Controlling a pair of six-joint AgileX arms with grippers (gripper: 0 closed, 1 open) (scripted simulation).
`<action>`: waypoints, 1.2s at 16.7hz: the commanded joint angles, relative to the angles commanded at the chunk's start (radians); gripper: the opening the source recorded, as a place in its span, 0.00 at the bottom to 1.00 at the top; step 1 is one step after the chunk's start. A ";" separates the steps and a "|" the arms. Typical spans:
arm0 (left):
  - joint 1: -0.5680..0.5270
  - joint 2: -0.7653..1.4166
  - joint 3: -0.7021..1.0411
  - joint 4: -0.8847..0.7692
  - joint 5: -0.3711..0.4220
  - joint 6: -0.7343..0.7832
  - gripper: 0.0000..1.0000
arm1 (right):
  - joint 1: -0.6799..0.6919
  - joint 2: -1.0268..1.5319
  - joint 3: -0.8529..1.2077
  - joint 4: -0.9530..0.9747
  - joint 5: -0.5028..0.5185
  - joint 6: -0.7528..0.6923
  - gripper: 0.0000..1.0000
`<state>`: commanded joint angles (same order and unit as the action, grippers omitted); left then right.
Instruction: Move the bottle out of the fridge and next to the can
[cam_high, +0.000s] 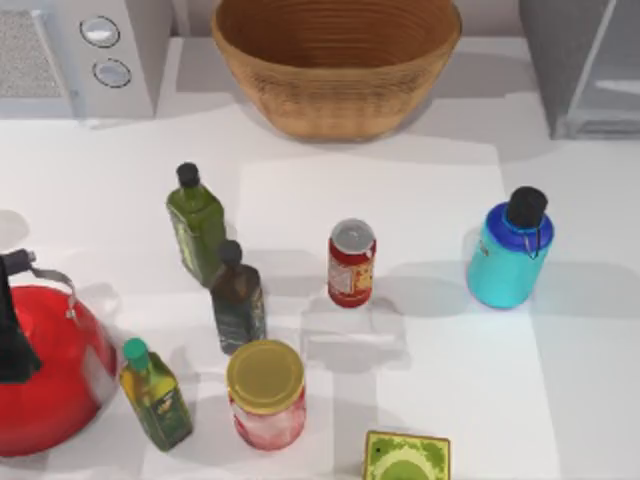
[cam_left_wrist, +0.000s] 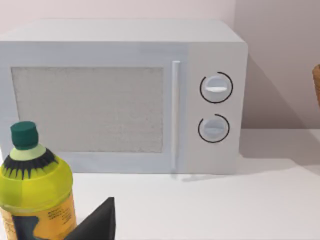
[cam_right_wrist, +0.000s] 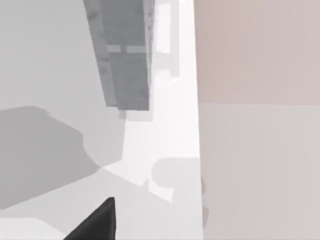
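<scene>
On your tabletop, from the left of the top view, you have a red kettle at the edge, a white microwave at the back, then two green oil bottles with a dark glass bottle between them. A gold-lidded jar stands in front of the can, which is upright near the middle, with a wicker basket behind. The bottle stands upright on the tabletop, right of the can and well apart from it, in front of the fridge. Whether either end effector is released or clenched, you cannot tell.
</scene>
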<state>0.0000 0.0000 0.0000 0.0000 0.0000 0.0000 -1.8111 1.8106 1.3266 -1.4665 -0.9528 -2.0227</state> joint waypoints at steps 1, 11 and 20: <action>0.000 0.000 0.000 0.000 0.000 0.000 1.00 | 0.004 -0.003 -0.003 -0.001 0.002 0.001 1.00; 0.000 0.000 0.000 0.000 0.000 0.000 1.00 | 0.283 0.019 -0.015 0.374 0.059 0.460 1.00; 0.000 0.000 0.000 0.000 0.000 0.000 1.00 | 0.752 0.022 -0.030 1.015 0.175 1.234 1.00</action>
<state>0.0000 0.0000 0.0000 0.0000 0.0000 0.0000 -1.0589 1.8331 1.2964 -0.4512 -0.7782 -0.7887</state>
